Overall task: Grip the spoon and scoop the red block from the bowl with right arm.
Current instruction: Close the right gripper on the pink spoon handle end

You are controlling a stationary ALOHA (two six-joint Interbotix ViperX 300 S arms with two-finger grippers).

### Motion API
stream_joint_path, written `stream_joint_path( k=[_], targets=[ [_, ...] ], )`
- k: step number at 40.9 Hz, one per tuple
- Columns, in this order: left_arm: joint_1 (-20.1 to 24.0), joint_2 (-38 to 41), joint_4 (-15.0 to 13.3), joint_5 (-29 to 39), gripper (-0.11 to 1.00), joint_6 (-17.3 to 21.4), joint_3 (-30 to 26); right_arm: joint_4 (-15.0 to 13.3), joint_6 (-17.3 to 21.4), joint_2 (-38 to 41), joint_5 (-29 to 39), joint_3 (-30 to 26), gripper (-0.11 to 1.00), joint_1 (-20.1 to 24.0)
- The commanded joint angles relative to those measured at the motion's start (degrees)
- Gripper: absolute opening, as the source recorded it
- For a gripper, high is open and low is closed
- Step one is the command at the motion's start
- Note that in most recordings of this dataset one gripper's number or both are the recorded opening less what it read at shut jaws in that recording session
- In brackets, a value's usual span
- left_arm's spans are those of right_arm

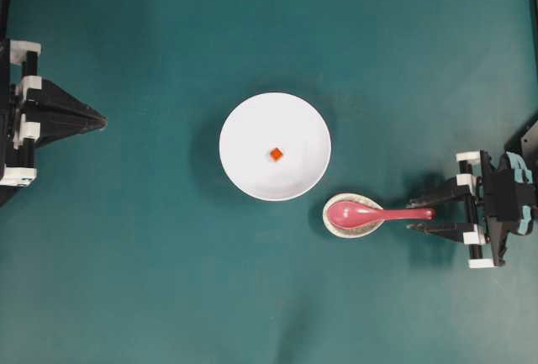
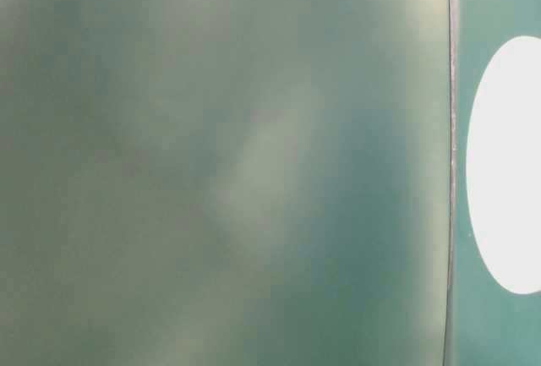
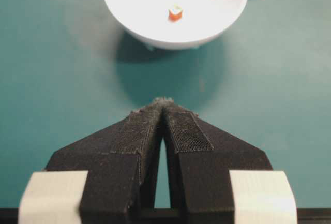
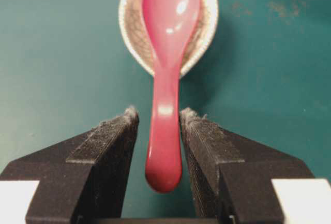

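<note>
1. Spoon: glossy pink-red, its scoop lies in a small speckled white spoon rest, and its handle runs back between the two fingers of the right gripper.
2. Right fingers stand apart, one on each side of the handle. A narrow gap of green desk shows on either side of the handle in the right wrist view, so they straddle it without clamping it; whether a pad just brushes it cannot be told.
3. In the overhead view the handle tip sits back past the right fingertips, toward the palm, with the scoop out beyond them.
4. Bowl: plain white and round, beyond the spoon rest from the right fingers, its rim near the rest but apart from it.
5. Red block: a tiny red-orange cube on the bowl's floor, near its middle, well apart from both pairs of fingers.
6. Left gripper: its fingers are pressed together at the tips and hold nothing. They point toward the bowl, which lies ahead of them across bare desk.
7. The table-level view is blurred, showing only green haze and a white oval at its right edge.
8. No brand, label or writing can be read on any item.
</note>
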Motion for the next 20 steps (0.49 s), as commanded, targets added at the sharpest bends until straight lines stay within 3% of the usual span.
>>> stream_joint_path(
  k=[1,20],
  targets=[
    [0.18,0.35,0.0,-0.26,0.0,0.0,-1.32,0.97,-0.09,0.0,-0.79,-0.26,0.45,0.0],
    [0.18,0.35,0.09,-0.18,0.0,0.09,-1.32,1.14,-0.09,0.0,-1.41,-0.18,0.45,0.26]
  ],
)
